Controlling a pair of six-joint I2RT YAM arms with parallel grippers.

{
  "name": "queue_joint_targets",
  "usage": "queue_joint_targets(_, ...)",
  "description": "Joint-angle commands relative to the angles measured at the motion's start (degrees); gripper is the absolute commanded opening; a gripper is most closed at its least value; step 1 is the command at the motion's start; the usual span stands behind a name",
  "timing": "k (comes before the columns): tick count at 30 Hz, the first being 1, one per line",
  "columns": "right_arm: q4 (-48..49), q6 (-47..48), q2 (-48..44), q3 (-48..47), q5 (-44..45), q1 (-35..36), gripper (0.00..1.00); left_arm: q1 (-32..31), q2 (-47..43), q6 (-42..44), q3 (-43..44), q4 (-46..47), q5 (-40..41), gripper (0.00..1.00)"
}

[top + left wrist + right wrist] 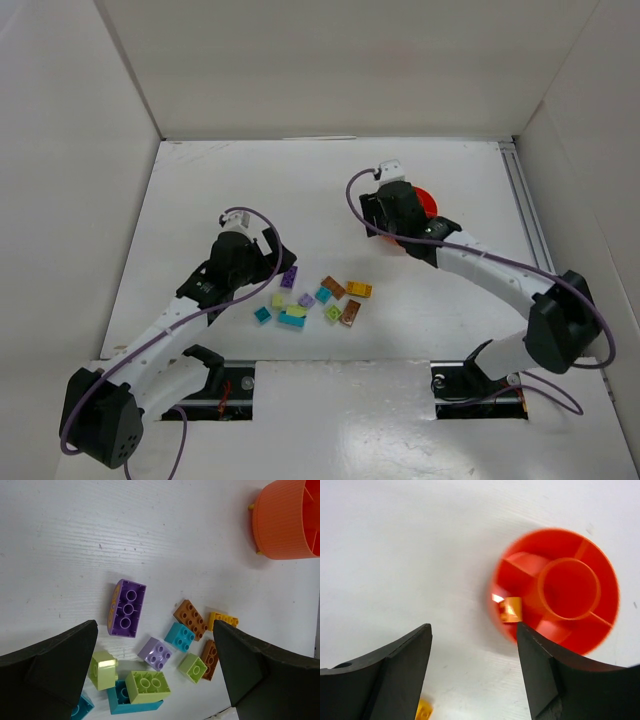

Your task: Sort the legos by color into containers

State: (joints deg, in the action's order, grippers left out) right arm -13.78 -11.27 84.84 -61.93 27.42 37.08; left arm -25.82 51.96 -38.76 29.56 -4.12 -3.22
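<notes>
Two sets of jaws spread wide, nothing gripped.
From top cam, only slivers of orange bowl [428, 203] seen past R arm [480, 265]; fingertips too dark to read. On R wrist cam, bowl blurred, w/ center cup and divider walls; blurred orange brick [510, 610] at its left outer compartment by the rim, resting or not: cannot tell. Just beyond R gripper [473, 627] tips, nearer the finger on view's right, not between them. Yellow-orange brick [423, 711] cut off at bottom edge. On L wrist cam, loose pile on table [75, 540] framed between L gripper [155, 627] fingers: purple brick [127, 607] just past the tips, brown brick [191, 619], teal brick [180, 636], lilac brick [156, 653], lime brick [193, 668]; bowl well apart, cropped at top right.
</notes>
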Motion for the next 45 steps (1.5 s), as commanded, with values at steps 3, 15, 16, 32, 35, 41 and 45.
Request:
queue_joint_targets(3, 1.05, 23.09, -7.75, 3.74, -24.12, 2.47, 0.75, -0.28, -2.21, 0.88, 0.15, 2.27, -3.28, 1.00)
queue_joint_targets(15, -1.43, 26.12, -2.49, 11.48, -29.00, 12.75, 0.73, -0.28, -2.75, 1.41, -1.52, 3.42, -4.94, 1.00)
queue_joint_targets(16, -1.42, 27.16, -1.79, 11.48, -29.78, 12.75, 0.73, -0.28, -2.75, 1.41, -1.52, 3.42, -4.95, 1.00)
queue_joint_targets(32, 2.09, 27.53, 8.06, 9.82, -26.19, 13.81, 0.44, -0.28, -1.69, 1.41, -2.05, 3.42, -4.42, 1.00)
queue_joint_targets(35, 2.62, 27.53, 8.06, 9.81, -26.71, 13.81, 0.33, -0.28, -1.69, 1.41, -1.52, 3.42, -4.42, 1.00)
queue_joint_targets(41, 2.62, 27.53, 5.87, 9.81, -26.72, 13.81, 0.16, -0.28, -1.69, 1.41, -1.52, 3.42, -4.42, 1.00)
queue_joint_targets(45, 2.62, 26.47, 2.54, 9.29, -26.72, 13.20, 0.16, -0.28, -1.69, 1.41, -1.52, 3.42, -4.42, 1.00)
